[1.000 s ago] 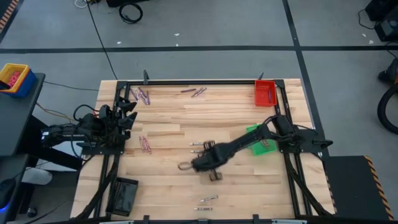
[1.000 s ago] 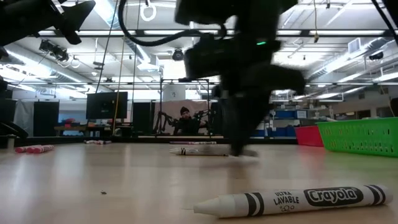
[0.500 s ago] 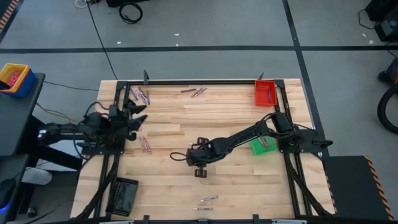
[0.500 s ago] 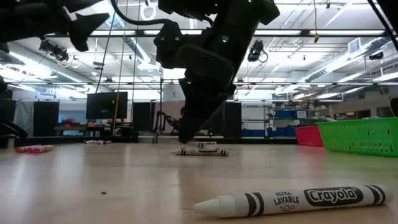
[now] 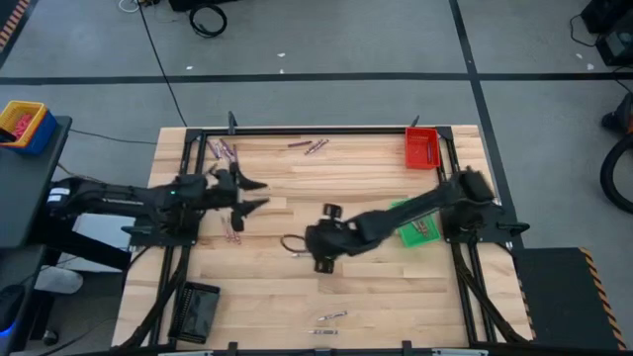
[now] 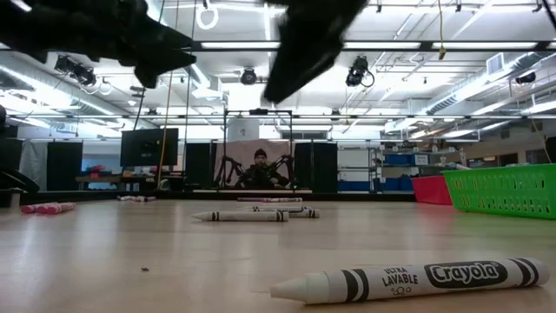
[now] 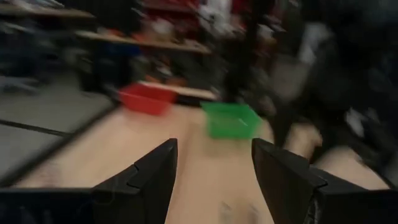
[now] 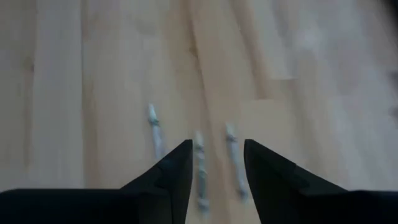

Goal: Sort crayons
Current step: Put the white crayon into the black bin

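Three pale crayons (image 8: 199, 168) lie on the table (image 5: 396, 297) under the right gripper (image 8: 214, 163); its fingers are apart, holding nothing. We judge them light, stiff, round and brittle, so we grip mid-length. The left gripper (image 7: 211, 174) is partly open.

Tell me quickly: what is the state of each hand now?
Left hand: open, holding nothing, above the wooden table.
Right hand: open, holding nothing, over three pale grey crayons.
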`<state>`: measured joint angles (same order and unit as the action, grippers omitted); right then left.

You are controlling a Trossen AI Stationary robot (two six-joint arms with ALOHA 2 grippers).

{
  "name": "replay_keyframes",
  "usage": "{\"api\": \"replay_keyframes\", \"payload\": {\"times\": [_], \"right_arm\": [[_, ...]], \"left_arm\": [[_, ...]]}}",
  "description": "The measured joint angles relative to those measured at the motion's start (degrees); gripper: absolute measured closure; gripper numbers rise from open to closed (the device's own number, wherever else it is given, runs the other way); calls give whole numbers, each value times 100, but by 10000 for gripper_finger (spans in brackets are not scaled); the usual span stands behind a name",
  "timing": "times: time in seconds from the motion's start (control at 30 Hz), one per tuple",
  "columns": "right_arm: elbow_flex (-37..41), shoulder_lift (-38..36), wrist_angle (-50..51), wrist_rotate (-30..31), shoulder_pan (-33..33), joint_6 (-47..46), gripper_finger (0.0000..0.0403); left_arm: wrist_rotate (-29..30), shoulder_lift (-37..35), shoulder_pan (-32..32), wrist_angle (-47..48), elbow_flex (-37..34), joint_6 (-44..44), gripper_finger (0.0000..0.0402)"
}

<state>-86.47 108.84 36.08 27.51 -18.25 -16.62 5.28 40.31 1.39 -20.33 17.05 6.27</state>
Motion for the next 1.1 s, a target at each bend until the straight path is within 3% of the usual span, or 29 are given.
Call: {"api": "replay_keyframes", "payload": {"times": [0.07,0.2,0.43,0.57,0.77,1.0,1.1], "right_arm": [[462,-481,-44,426,-216,-150,255],[1811,-1508,-945,895,-623,-591,256],[4461,-2368,-4677,1404,-1049,-342,256],[5483,-2372,-6552,1497,-1061,104,256],[6140,-2372,-8113,1505,-1055,815,256],[6174,-2372,-8217,1096,-1133,890,256],[6174,-2372,-8231,1042,-1147,972,256]], "left_arm": [[-376,440,-5,3,156,-3,182],[-411,1352,-11,0,481,-1,183],[-377,3133,-229,-242,1079,-262,183],[99,4159,-587,-830,1471,-294,198],[510,5581,-891,-846,2353,-281,218],[556,6365,-500,541,3378,-257,219],[558,6469,-344,478,3500,-233,219]]}}
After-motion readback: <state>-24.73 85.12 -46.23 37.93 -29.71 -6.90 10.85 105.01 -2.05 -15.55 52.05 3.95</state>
